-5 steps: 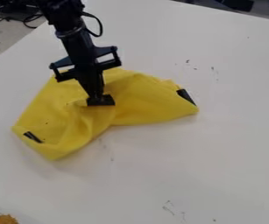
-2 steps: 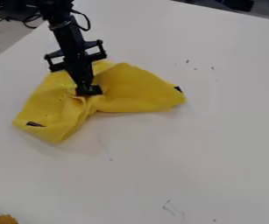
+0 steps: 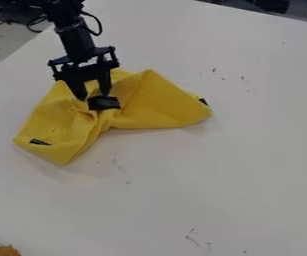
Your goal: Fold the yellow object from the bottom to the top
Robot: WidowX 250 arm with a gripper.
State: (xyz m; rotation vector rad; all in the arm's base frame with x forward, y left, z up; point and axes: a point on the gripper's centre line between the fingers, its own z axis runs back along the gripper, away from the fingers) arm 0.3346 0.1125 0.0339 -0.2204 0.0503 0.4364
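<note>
The black robot gripper [image 3: 94, 96] is open over the bunched yellow cloth [image 3: 157, 107], near the left edge of the white table [image 3: 216, 175], maybe so the fold can lie loose.

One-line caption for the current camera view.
Open gripper at a rumpled yellow cloth on a white table.

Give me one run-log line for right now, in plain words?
pincer: open, at the cloth's middle | yellow cloth: creased, unevenly folded | black patch: by fingertips | white table: under cloth
</note>
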